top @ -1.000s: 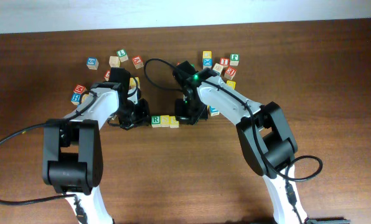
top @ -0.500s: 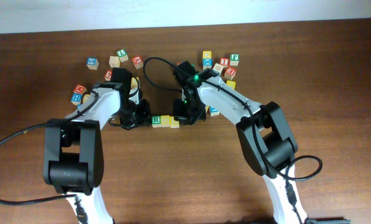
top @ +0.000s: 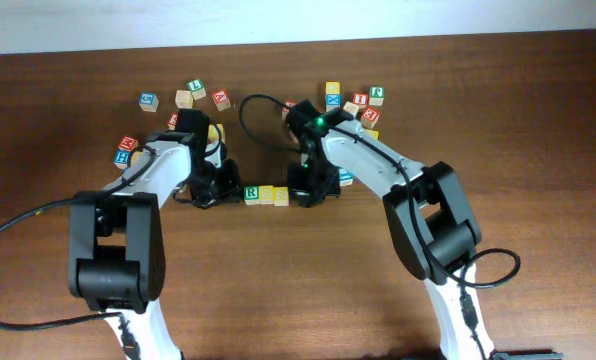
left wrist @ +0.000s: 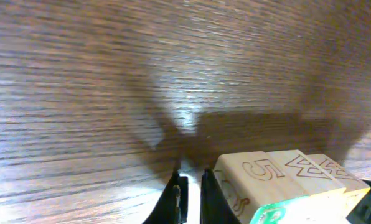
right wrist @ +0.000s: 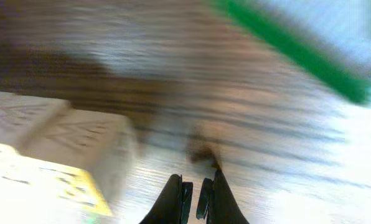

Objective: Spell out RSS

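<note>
A row of three wooden letter blocks lies on the table: a green R block [top: 249, 191] and two yellow blocks [top: 266, 194] [top: 281, 196]. My left gripper [top: 221, 190] rests low on the table at the row's left end, shut and empty [left wrist: 190, 193]. The row's side faces, one carved with an S [left wrist: 260, 171], sit just right of its fingers. My right gripper [top: 309, 190] sits low at the row's right end, shut and empty [right wrist: 195, 193]. That view is blurred; a yellow-topped block [right wrist: 42, 177] lies to the left of its fingers.
Several loose letter blocks lie scattered behind the arms: a group at the back left [top: 191, 93], some at the far left [top: 126, 150], and a group at the back right [top: 358, 102]. A blue-and-green block [right wrist: 310, 43] is close behind my right gripper.
My right arm has shifted a little to the right and toward the front, staying at the row's right end. The left arm and the three-block row have hardly moved.
</note>
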Robot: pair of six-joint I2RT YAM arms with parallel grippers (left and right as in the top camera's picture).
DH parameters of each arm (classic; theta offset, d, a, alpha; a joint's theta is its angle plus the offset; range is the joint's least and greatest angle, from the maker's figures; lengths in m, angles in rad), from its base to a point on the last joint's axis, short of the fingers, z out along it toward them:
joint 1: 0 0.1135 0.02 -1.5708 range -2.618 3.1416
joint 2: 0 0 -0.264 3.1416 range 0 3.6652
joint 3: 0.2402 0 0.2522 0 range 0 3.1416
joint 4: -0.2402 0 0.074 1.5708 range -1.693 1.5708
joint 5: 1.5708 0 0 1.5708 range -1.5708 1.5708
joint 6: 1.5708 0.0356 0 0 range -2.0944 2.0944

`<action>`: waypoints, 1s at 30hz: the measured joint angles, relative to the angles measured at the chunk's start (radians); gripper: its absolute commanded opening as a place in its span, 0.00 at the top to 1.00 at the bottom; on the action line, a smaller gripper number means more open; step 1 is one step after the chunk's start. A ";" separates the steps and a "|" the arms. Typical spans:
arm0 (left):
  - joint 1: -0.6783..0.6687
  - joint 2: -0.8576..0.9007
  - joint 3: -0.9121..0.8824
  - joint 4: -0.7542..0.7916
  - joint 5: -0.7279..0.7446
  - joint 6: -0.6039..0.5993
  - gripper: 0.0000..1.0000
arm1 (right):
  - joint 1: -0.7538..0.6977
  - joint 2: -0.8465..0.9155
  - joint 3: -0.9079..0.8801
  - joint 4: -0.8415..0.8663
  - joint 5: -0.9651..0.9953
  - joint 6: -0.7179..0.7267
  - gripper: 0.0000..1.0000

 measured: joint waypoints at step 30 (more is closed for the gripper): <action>0.100 -0.015 0.028 -0.066 -0.116 -0.027 0.37 | 0.055 0.000 0.000 -0.014 -0.069 -0.061 0.96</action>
